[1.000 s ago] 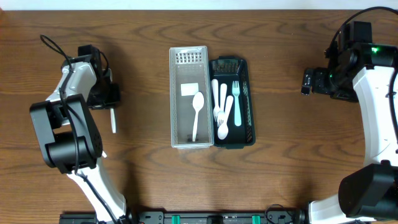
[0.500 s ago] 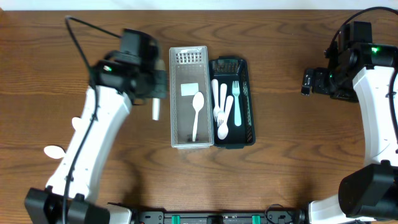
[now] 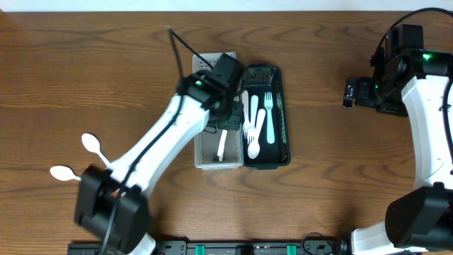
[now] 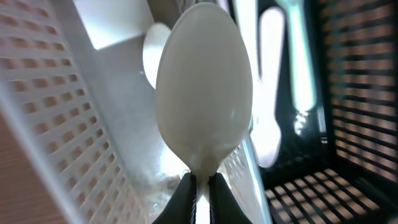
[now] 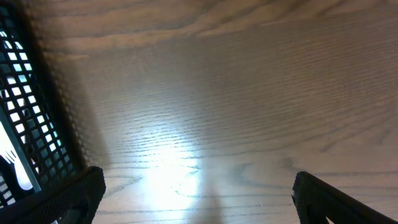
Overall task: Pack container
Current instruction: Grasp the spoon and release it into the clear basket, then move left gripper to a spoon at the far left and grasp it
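Note:
My left gripper (image 3: 225, 122) hangs over the white perforated tray (image 3: 201, 71) and is shut on a white plastic spoon (image 4: 204, 99), gripped by its handle with the bowl pointing away. Another white spoon (image 3: 221, 147) lies in the tray, partly hidden under the arm. The black mesh tray (image 3: 278, 78) beside it holds a white spoon, white forks and a pale green fork (image 3: 269, 117); it also shows in the left wrist view (image 4: 360, 93). My right gripper (image 5: 199, 186) is open and empty above bare wood at the far right (image 3: 348, 93).
Two more white spoons (image 3: 92, 144) (image 3: 62, 172) lie on the wooden table at the left. The black tray's corner (image 5: 25, 112) shows at the left of the right wrist view. A black bar runs along the table's front edge (image 3: 212, 248).
My left arm has swung right from the table's left side to over the white tray, carrying the white spoon. Two spoons at the left are now uncovered. The right arm has not moved.

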{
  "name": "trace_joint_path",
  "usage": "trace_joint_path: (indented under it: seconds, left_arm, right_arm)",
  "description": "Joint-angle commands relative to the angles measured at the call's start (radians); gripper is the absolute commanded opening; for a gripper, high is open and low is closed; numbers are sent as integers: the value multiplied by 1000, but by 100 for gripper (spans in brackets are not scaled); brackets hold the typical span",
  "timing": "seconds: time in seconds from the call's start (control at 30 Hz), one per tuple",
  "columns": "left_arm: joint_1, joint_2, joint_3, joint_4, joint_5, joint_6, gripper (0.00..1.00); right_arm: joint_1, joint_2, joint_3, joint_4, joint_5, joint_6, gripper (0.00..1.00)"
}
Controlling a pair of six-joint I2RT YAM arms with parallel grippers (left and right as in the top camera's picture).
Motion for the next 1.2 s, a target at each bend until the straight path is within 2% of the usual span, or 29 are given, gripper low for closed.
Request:
trace_joint_path:
  seconds: [0.0,0.07,0.1,0.13,0.17,0.2,0.23,0.4,0.6,0.8,1.03,1.17]
  left_arm:
    - [11,57,0,3,-15,-18,6]
    - [20,75,0,3,-15,-18,8]
    - [26,77,0,3,-15,-18,15]
    - [29,76,0,4,-15,-18,17]
    - [35,71,0,7,-15,-16,33]
    - [42,63,0,8,-16,-8,44]
    - [49,54,2,7,-18,-2,51]
    - [102,-47,7,-26,-98,1,66]
    - [259,-253,6,-132,-201,-14,74]
    - [568,-383,5,-197,-203,-124,87]
    - [892,-352,-54,-191,-195,-166,98]
    - [999,-283,-105,-161,-151,-168,99]
  right_arm:
    - [-1,-1,-5,-6,-3,2,99]
    - [-1,-1,-5,-10,-3,2,99]
    - [-1,-1,-5,-11,-3,2,99]
    - [-1,-1,-5,-11,-3,2,99]
    - [-1,-1,-5,-11,-3,2,99]
    - [-1,-1,-5,-11,-3,2,99]
    - [-1,-1,-5,-11,-3,2,99]
    - [-1,-1,-5,-11,-3,2,99]
    - [-1,-1,-5,-11,-3,1,99]
    - [-1,-1,-5,-11,-3,-6,99]
    - [-1,-1,-5,-11,-3,-7,99]
    - [-1,-1,-7,-10,-3,-14,99]
